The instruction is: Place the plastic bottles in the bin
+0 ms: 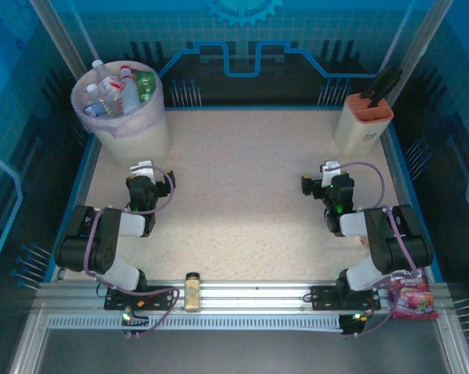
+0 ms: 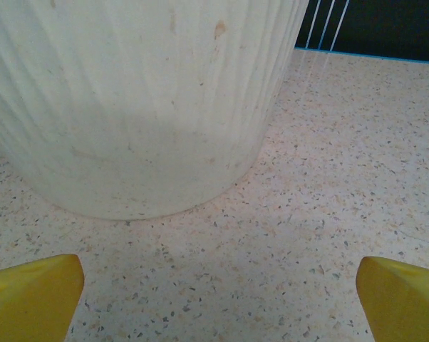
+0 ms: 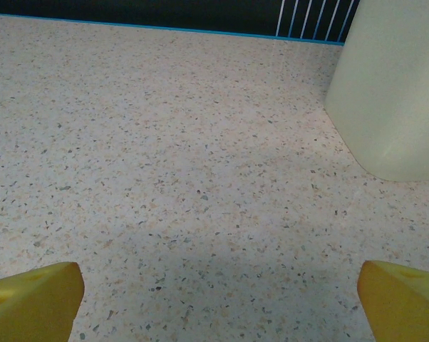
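Note:
The bin (image 1: 133,132), a round cream wastebasket with a pale lilac liner, stands at the table's far left corner. Several plastic bottles (image 1: 118,93) fill its top, mostly clear with red or blue labels, one green (image 1: 146,84). My left gripper (image 1: 145,170) sits just in front of the bin, open with nothing between its yellow fingertips (image 2: 33,296); the bin's ribbed wall (image 2: 129,107) looms close ahead. My right gripper (image 1: 329,171) rests over the right side of the table, open and empty, yellow fingertips (image 3: 400,299) wide apart above bare speckled tabletop.
A beige box with an orange top (image 1: 364,123) stands at the far right; its wall (image 3: 396,85) is ahead-right of the right gripper. A small amber jar (image 1: 192,291) sits on the front rail. A pink snack bag (image 1: 412,296) lies at the near right.

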`<state>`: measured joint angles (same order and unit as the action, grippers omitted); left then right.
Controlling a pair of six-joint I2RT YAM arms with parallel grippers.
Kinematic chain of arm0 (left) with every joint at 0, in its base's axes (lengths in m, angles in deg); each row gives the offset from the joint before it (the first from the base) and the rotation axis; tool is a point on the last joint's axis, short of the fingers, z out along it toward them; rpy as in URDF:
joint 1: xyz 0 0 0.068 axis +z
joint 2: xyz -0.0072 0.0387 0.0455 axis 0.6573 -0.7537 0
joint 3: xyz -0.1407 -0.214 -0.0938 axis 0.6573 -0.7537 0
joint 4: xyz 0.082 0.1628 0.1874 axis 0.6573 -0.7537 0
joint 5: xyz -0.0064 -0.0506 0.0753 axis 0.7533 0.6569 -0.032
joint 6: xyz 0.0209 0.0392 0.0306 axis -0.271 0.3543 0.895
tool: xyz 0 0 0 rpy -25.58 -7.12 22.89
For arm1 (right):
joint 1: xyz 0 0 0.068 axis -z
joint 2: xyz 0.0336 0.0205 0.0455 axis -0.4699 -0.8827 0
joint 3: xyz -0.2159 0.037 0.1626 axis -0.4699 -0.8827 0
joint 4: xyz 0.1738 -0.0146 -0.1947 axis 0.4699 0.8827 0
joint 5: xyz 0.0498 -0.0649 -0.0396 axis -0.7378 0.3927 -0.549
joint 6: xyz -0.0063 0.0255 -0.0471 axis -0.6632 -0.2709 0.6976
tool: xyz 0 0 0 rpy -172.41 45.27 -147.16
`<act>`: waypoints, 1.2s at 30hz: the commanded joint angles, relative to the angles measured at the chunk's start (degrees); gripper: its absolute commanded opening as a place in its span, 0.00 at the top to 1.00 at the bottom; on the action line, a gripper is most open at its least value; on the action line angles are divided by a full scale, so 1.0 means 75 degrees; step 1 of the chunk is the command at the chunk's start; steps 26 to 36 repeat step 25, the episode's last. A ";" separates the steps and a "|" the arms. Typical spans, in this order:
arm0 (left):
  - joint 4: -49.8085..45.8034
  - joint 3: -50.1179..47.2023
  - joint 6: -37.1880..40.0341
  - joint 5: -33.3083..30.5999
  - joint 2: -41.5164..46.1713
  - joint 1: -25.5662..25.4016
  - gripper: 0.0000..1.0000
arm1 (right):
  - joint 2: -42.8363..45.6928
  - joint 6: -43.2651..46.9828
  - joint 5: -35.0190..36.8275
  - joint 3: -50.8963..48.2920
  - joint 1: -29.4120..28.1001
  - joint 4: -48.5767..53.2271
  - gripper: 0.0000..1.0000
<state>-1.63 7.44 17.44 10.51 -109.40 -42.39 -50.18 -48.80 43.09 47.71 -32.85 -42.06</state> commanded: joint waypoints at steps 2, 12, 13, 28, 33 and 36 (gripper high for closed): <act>0.0320 -0.0021 0.0058 0.0149 -0.0026 -0.0014 0.01 | -0.0005 0.0135 0.0051 0.0084 0.0027 -0.0384 0.00; 0.0314 -0.0023 0.0060 0.0148 -0.0026 -0.0014 0.01 | -0.0011 0.0144 0.0064 0.0098 0.0013 -0.0376 0.00; 0.0314 -0.0013 0.0061 0.0148 -0.0027 -0.0014 0.01 | -0.0017 0.0140 0.0059 0.0110 0.0011 -0.0354 0.00; 0.0314 -0.0016 0.0059 0.0150 -0.0032 -0.0014 0.01 | -0.0029 0.0157 0.0046 0.0107 0.0010 -0.0364 0.00; 0.0314 -0.0016 0.0059 0.0150 -0.0032 -0.0014 0.01 | -0.0029 0.0157 0.0046 0.0107 0.0010 -0.0364 0.00; 0.0314 -0.0016 0.0059 0.0150 -0.0032 -0.0014 0.01 | -0.0029 0.0157 0.0046 0.0107 0.0010 -0.0364 0.00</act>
